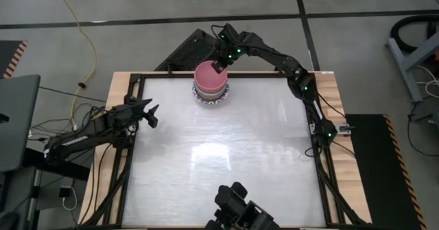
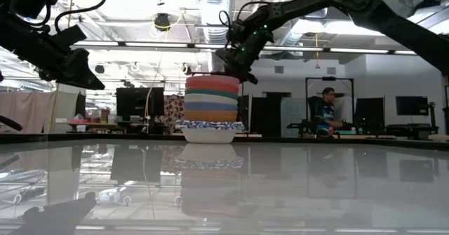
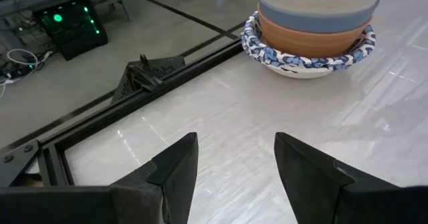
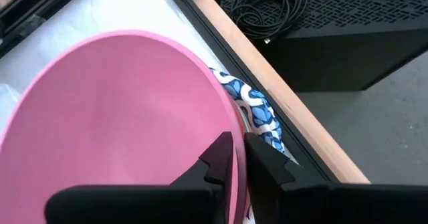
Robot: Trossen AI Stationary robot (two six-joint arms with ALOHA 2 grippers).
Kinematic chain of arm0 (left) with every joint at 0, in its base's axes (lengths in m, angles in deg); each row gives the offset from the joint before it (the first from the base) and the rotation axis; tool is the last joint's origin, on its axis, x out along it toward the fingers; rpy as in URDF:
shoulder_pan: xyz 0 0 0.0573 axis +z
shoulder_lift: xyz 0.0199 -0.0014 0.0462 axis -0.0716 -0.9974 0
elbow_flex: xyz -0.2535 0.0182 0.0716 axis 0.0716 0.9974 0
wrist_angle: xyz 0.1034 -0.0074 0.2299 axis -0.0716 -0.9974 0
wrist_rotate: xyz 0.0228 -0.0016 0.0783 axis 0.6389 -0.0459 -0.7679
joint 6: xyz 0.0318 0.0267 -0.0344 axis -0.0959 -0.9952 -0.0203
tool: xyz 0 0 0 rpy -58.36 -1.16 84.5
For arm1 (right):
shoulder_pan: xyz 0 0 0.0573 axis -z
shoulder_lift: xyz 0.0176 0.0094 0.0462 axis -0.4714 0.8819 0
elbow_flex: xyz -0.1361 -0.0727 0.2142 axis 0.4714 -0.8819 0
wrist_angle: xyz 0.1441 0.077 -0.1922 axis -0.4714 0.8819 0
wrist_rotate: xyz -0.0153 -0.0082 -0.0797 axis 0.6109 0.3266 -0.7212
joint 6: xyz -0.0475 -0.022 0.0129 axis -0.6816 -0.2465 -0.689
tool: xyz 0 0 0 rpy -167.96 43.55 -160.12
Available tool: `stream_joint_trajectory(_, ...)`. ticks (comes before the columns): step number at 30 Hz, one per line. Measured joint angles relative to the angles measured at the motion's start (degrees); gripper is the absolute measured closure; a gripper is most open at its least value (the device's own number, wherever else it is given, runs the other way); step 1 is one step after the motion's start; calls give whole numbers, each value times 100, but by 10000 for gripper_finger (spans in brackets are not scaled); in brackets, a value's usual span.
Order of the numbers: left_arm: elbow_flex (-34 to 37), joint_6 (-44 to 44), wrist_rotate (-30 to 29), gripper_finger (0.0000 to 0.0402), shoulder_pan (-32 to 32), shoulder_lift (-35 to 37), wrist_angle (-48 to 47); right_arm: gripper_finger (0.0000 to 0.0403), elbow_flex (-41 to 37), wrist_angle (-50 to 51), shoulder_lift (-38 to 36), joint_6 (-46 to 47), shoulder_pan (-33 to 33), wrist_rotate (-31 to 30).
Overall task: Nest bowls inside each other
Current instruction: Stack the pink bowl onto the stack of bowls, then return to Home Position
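Pink bowl (image 1: 209,75) tops upright stack, mouth up; right claw (image 4: 239,158) pinches its rim; left claw (image 3: 235,167) open, apart.

Surface: pale glossy table (image 1: 219,161) with a black frame and wooden edge strips.
On it: one stack of bowls (image 1: 210,87), near the far edge.

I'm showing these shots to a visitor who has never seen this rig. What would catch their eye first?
The stack of nested bowls at the table's far edge, pink bowl on top and a blue-patterned one at the bottom. The right gripper sits at the pink bowl's rim, its fingers astride it. The left gripper waits open at the table's left edge.
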Motion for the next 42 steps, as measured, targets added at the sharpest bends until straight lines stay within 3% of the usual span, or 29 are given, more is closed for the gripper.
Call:
stream_joint_trajectory(20,-1,-1,-2,212,2,0,2,268,0,-23,-4,-243,-54,-7)
stream_joint_trajectory(42,0,1,-2,212,0,-1,0,265,4,-398,-245,-235,71,1)
